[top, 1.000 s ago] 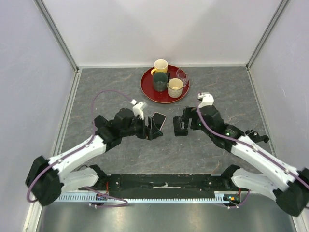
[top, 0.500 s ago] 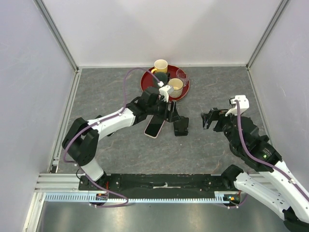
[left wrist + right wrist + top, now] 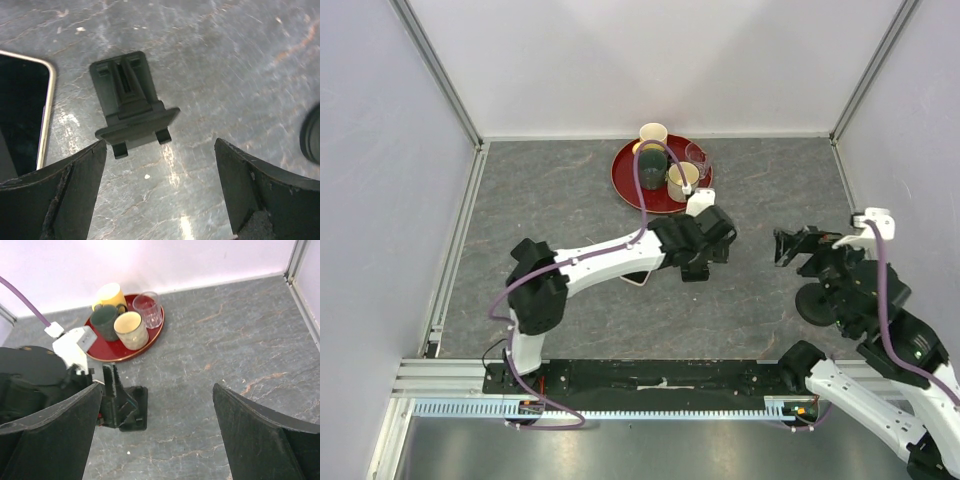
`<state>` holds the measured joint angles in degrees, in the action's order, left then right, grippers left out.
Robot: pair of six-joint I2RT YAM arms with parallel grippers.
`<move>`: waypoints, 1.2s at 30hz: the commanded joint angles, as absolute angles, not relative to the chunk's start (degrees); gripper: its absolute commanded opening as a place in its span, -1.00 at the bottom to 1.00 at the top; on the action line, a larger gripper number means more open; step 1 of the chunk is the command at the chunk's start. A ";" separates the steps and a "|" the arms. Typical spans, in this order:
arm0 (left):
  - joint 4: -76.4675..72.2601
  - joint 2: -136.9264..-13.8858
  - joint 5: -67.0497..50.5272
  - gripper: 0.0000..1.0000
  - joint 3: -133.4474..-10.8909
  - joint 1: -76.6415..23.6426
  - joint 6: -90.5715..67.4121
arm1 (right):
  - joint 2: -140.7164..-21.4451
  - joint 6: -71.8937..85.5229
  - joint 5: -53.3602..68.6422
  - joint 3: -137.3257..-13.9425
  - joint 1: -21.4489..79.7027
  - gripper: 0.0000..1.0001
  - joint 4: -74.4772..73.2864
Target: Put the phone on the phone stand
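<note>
The phone (image 3: 637,276) lies flat on the table, mostly hidden under my left arm. Its black screen and pale edge show at the left of the left wrist view (image 3: 22,115). My left gripper (image 3: 698,252) is open and empty, low over the table (image 3: 160,142), just short of a small flat black folding piece (image 3: 131,102). A black round disc (image 3: 812,304) sits by my right arm, and its edge shows in the left wrist view (image 3: 312,141). My right gripper (image 3: 792,245) is open, empty and raised (image 3: 157,386).
A red tray (image 3: 626,190) with several cups and a glass stands at the back centre, also in the right wrist view (image 3: 105,352). The folding piece (image 3: 131,402) lies beside my left gripper's fingers (image 3: 111,385). White walls enclose the table on three sides.
My left gripper has swung right, away from the phone, to the folding piece. My right arm has pulled back to the right, uncovering the black disc. The phone stays flat.
</note>
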<state>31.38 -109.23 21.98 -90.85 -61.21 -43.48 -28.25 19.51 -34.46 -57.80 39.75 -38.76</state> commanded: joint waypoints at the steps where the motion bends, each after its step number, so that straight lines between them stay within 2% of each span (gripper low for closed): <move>1: 46.92 -115.22 36.03 0.90 -101.14 -62.22 -57.90 | -24.53 20.13 -38.58 -61.08 39.81 0.96 -41.04; 8: 58.10 -119.79 40.43 0.91 -106.61 -63.19 -67.76 | -19.87 19.86 -40.43 -62.22 39.81 0.96 -41.92; 29: 50.19 -121.82 38.41 0.92 -107.93 -63.98 -62.49 | -18.72 19.34 -41.05 -61.88 39.81 0.96 -42.19; 36: 46.16 -119.36 38.94 0.93 -103.73 -64.34 -59.07 | -18.46 19.42 -40.87 -61.70 39.82 0.96 -42.10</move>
